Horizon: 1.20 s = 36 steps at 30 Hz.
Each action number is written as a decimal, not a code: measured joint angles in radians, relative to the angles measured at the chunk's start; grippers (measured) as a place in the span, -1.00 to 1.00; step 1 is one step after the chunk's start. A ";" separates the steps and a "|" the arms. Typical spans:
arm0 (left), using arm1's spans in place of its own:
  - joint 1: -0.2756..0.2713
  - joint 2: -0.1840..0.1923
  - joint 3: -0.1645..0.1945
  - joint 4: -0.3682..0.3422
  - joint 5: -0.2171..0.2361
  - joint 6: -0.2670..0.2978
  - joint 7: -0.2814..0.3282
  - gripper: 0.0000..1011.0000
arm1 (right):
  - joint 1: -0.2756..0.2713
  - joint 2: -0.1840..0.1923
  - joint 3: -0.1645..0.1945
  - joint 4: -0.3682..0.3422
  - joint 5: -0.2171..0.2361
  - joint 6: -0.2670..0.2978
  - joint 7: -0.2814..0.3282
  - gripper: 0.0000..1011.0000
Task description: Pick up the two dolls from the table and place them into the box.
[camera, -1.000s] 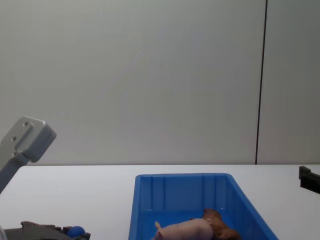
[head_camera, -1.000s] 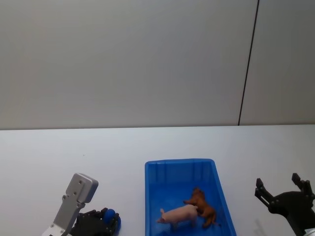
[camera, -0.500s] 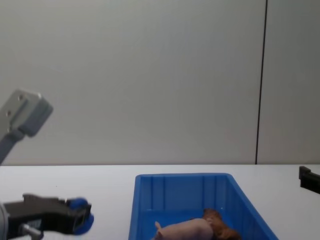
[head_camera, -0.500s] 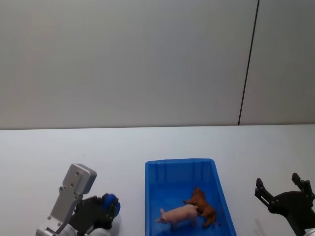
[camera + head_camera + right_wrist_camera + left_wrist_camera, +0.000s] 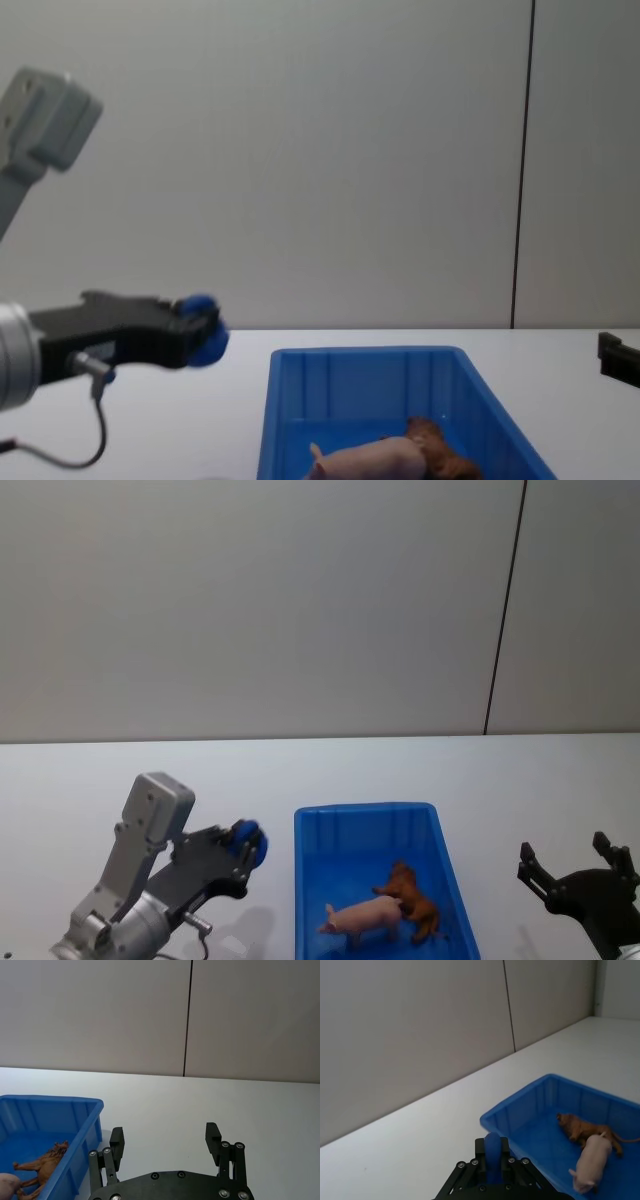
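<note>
Both dolls lie inside the blue box (image 5: 300, 880): the pale pink pig (image 5: 362, 918) and, touching it on its right, the brown maned one (image 5: 412, 898). The chest view has the pig (image 5: 372, 462) and brown doll (image 5: 440, 452) low in the box (image 5: 365, 355). My left gripper (image 5: 246, 844) hangs nearly shut above the white table (image 5: 300, 770), just left of the box's far left corner; its fingertips hold a blue object. My right gripper (image 5: 575, 865) stands open and empty to the right of the box, its fingers (image 5: 213, 1133) wide apart.
A plain grey wall with a dark vertical seam (image 5: 505, 610) rises behind the table. White tabletop stretches left of, beyond and right of the box. A thin cable (image 5: 95, 440) loops under my left wrist.
My left arm has lifted from low near the table's front edge and swung up and right toward the box. The right gripper and both dolls have stayed still.
</note>
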 joint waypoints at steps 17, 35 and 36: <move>-0.110 -0.072 0.012 0.083 0.008 -0.083 -0.182 -0.79 | 0.000 0.000 0.000 0.000 0.000 0.000 0.000 0.98; -0.190 -0.134 0.037 0.177 0.031 -0.118 -0.296 0.16 | 0.000 0.000 0.000 0.000 0.000 0.000 0.000 0.98; -0.192 -0.135 0.038 0.179 0.032 -0.119 -0.298 0.31 | 0.000 0.000 0.000 0.000 0.000 0.000 0.000 0.98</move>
